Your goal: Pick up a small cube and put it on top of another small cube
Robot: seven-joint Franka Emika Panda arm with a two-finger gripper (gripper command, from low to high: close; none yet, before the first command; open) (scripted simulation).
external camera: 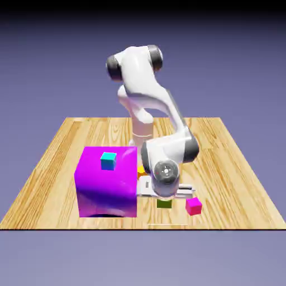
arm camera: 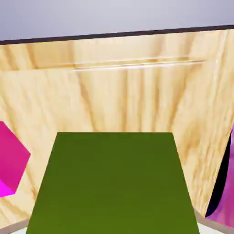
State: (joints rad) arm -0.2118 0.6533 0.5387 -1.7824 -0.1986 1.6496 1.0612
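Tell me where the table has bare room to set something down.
Free: the wood left of the big magenta cube in the exterior view, and the wood right of the pink cube. Crowded: the front middle, around the olive cube under the pincer.

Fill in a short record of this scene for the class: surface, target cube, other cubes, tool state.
surface: wooden table
target: olive small cube, low on the table's near side
tool: down over the olive cube; open or shut cannot be told
large magenta cube: at the exterior view's left
cyan cube: on top of the large magenta cube
pink cube: beside the olive cube
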